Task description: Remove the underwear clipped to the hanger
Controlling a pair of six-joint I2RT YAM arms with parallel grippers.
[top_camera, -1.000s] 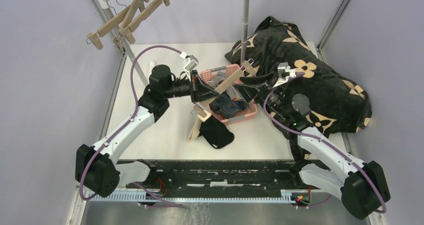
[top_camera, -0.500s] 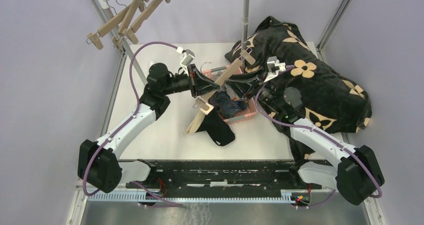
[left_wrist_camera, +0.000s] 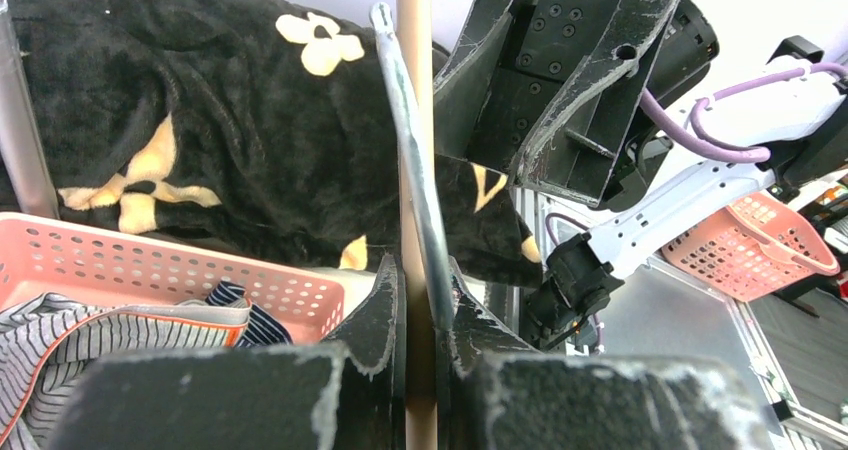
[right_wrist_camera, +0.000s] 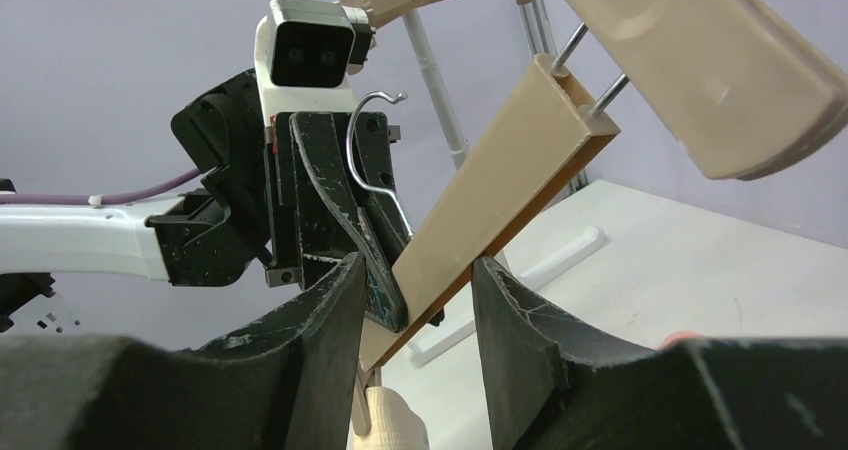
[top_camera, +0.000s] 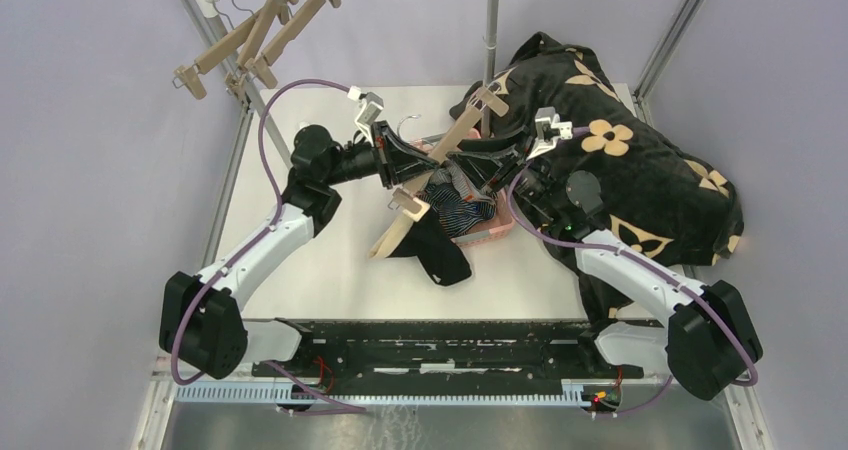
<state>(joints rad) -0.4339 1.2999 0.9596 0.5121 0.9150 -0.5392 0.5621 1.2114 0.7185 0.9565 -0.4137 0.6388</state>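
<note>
A wooden clip hanger (top_camera: 440, 150) is held slanted above the pink basket (top_camera: 487, 232). My left gripper (top_camera: 425, 160) is shut on its bar and wire hook, as the left wrist view (left_wrist_camera: 420, 280) shows. My right gripper (top_camera: 478, 170) is open, its jaws either side of the hanger bar (right_wrist_camera: 500, 180) in the right wrist view (right_wrist_camera: 415, 320). The black underwear (top_camera: 440, 255) hangs from the lower clip (top_camera: 408, 205) and is clear of the table. The navy striped underwear (top_camera: 455, 210) lies in the basket. A grey striped one (left_wrist_camera: 70, 340) lies beside it.
The big black blanket with tan flowers (top_camera: 620, 160) covers the table's back right. A metal pole (top_camera: 491, 40) stands behind the basket. Spare wooden hangers (top_camera: 250, 35) hang on a rail at the back left.
Both grippers moved up and back with the hanger. The right gripper closed in on the bar from the right. The black underwear rose with the hanger.
</note>
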